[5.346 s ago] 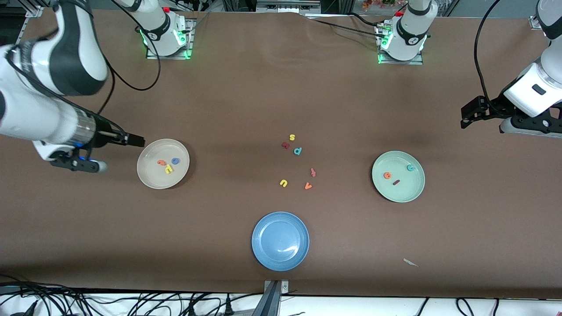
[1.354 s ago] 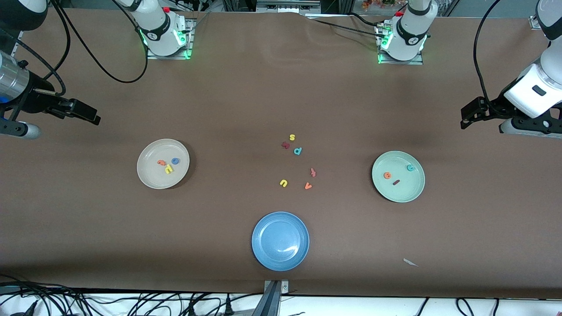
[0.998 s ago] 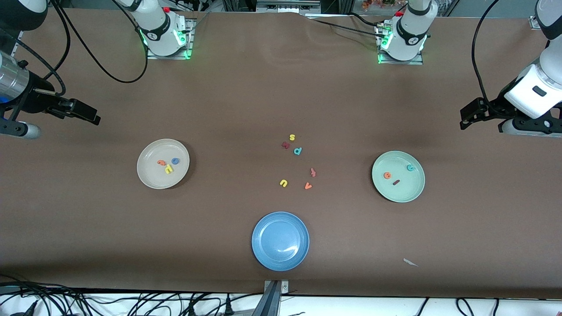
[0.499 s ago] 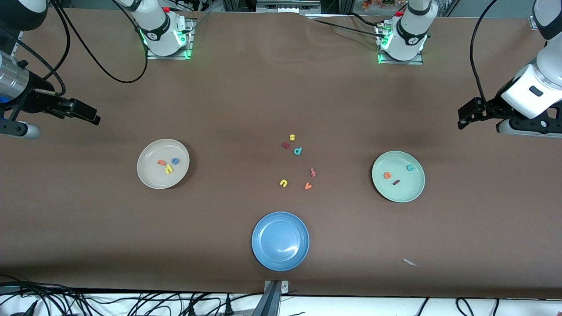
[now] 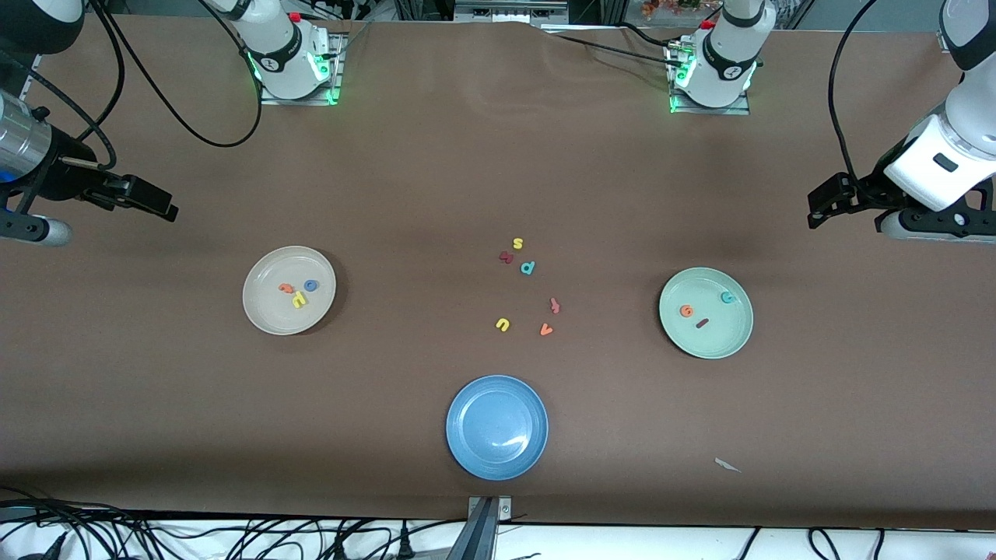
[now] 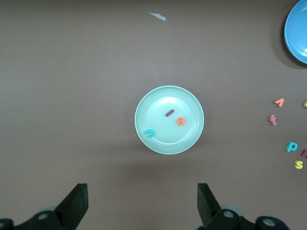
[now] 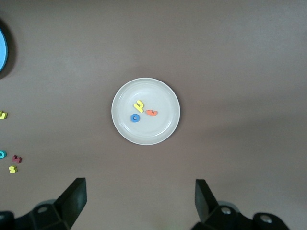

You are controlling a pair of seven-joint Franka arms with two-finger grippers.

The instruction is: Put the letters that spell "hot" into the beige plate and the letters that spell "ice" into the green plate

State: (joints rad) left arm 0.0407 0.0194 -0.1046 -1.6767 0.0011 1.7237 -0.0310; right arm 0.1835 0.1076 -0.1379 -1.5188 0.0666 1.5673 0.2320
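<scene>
The beige plate (image 5: 261,311) lies toward the right arm's end of the table and holds the yellow "h" (image 5: 299,299), blue "o" (image 5: 310,285) and orange "t" (image 5: 285,288). In the green plate (image 5: 685,342), toward the left arm's end, lie the orange "e" (image 5: 685,311), dark red "i" (image 5: 703,323) and teal "c" (image 5: 727,297). My right gripper (image 5: 159,204) hangs open and empty over bare table beside the beige plate (image 7: 144,91). My left gripper (image 5: 821,204) hangs open and empty over bare table beside the green plate (image 6: 189,103).
A blue plate (image 5: 467,459) sits empty near the front camera. Loose letters lie mid-table: yellow "s" (image 5: 517,243), a dark red letter (image 5: 506,257), teal "p" (image 5: 527,267), a pinkish letter (image 5: 555,305), orange "v" (image 5: 546,330), yellow "u" (image 5: 503,324). A paper scrap (image 5: 727,465) lies near the front edge.
The right gripper drew back from beside the beige plate several seconds ago and has since held still. The left arm has drifted slightly toward its base over the last second.
</scene>
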